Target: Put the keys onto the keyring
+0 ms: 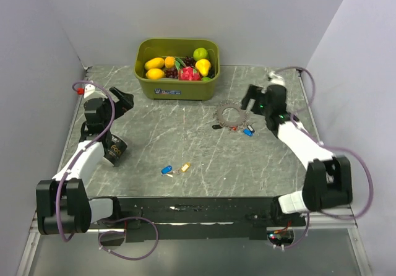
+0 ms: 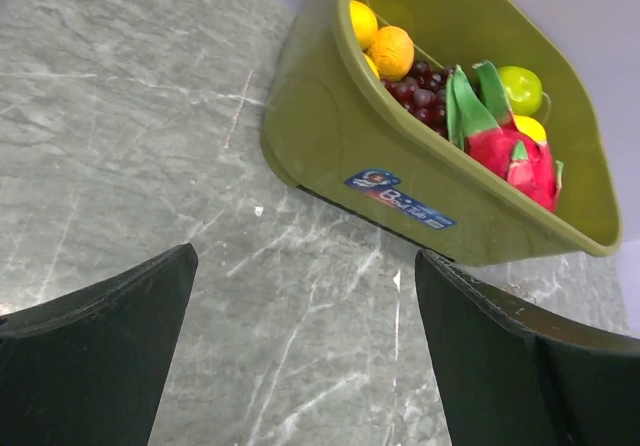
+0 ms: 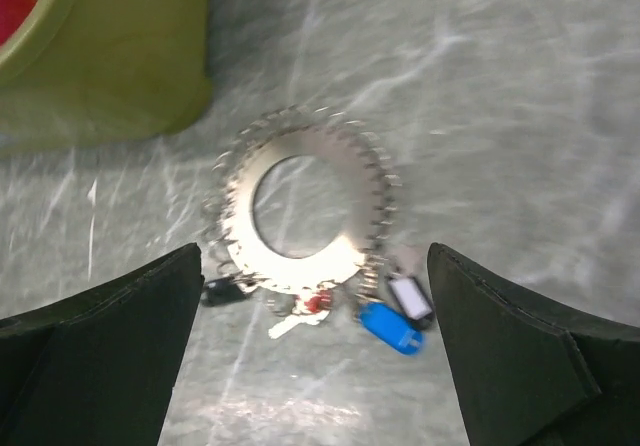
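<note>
- The keyring (image 3: pixel 305 216) lies flat on the bench (image 1: pixel 204 158), just in front of the green bin (image 1: pixel 178 84) near its right corner. It looks thin, light and stiff, so it is best pinched at the rim.
- A blue key (image 3: pixel 392 328) and a red key (image 3: pixel 318 301) sit on the keyring's side away from the bin. A loose blue key (image 1: pixel 167 170) and a yellow-orange key (image 1: pixel 185 166) lie well in front of the bin. They are probably slick, so take them by the plastic heads.
- The right gripper (image 1: pixel 250 98) is spread wide and empty over the keyring.
- The left gripper (image 1: pixel 120 99), left of the bin, is also spread and empty.
</note>
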Robot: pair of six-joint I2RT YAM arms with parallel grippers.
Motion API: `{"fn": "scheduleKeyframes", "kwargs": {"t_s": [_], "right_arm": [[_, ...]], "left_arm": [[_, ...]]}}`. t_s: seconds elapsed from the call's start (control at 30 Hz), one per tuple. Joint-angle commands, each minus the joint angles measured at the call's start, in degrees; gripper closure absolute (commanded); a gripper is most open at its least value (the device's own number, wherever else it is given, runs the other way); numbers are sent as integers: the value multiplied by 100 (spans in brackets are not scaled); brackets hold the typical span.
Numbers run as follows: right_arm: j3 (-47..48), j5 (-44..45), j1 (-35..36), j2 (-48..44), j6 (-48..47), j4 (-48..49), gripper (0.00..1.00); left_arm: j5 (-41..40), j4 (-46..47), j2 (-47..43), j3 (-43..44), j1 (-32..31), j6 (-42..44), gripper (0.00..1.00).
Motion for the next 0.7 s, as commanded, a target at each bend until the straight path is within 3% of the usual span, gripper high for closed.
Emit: {"fn": "scheduleKeyframes", "kwargs": {"t_s": [0.0, 0.17, 0.27, 0.37, 0.5, 0.67], "right_arm": [[1141, 263, 750, 1110, -404, -968, 0], [2424, 503, 1244, 2620, -650, -1610, 0], [2811, 406, 1376, 3158, -615, -1796, 0], [3049, 380, 1412, 3545, -571, -1909, 0], [3295, 169, 1412, 3951, -528, -2146, 0], [2972, -279, 1456, 3934, -387, -2077, 1]], "left_arm": [[722, 259, -76, 242, 24, -174, 4], [1846, 1197, -15, 49, 24, -401, 4], [2024, 1183, 204, 293, 24, -587, 4], [2261, 980, 424, 540, 15, -596, 4], [2656, 1444, 469, 418, -2, -675, 4], [2473, 1051, 249, 522, -37, -473, 4]]}}
